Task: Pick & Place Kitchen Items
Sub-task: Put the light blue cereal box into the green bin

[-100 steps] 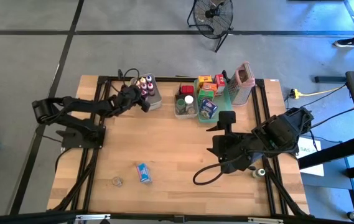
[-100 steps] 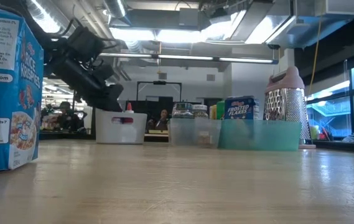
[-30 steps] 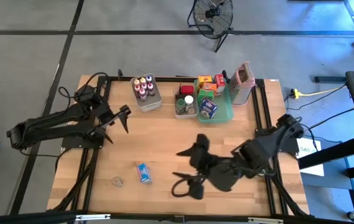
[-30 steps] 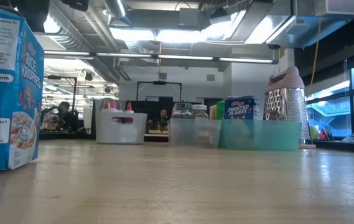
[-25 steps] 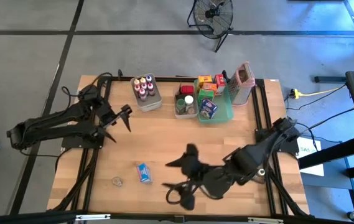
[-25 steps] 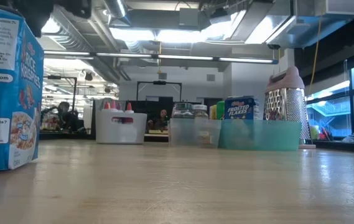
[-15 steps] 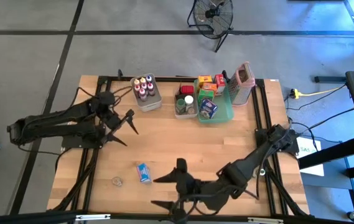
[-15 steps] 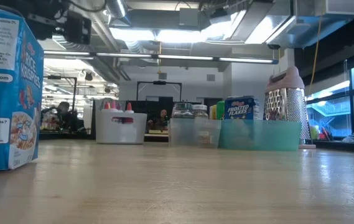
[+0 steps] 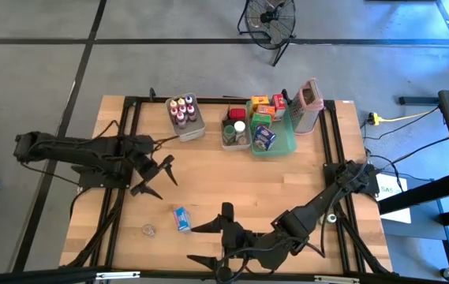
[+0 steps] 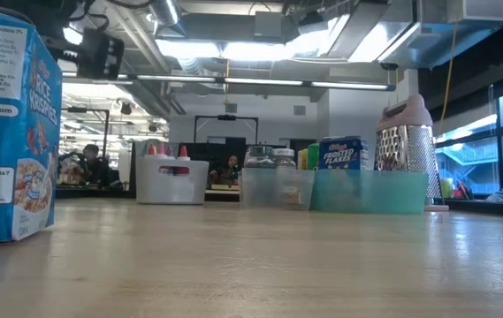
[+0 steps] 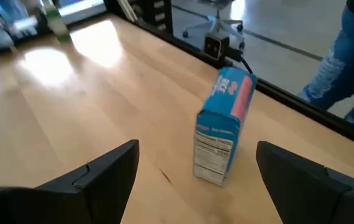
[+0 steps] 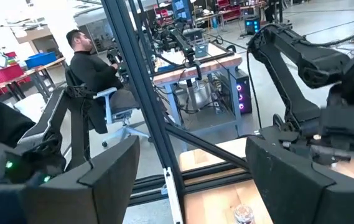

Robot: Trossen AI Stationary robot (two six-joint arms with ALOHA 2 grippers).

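Fingers spread empty on both grippers, left gripper (image 9: 159, 175) near the blue box (image 9: 181, 218), right gripper (image 9: 208, 243) seemingly beside it.

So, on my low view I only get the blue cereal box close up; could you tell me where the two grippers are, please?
Observer: The left gripper hangs open above the wooden table, slightly behind the small blue cardboard cereal box.
Operator: Thank you, and the right one?
Observer: The right gripper is open too, at the box's front right, not touching it.
Operator: Is anything else near the box?
Observer: A small clear glass jar sits on the box's left-arm side, apart from it.
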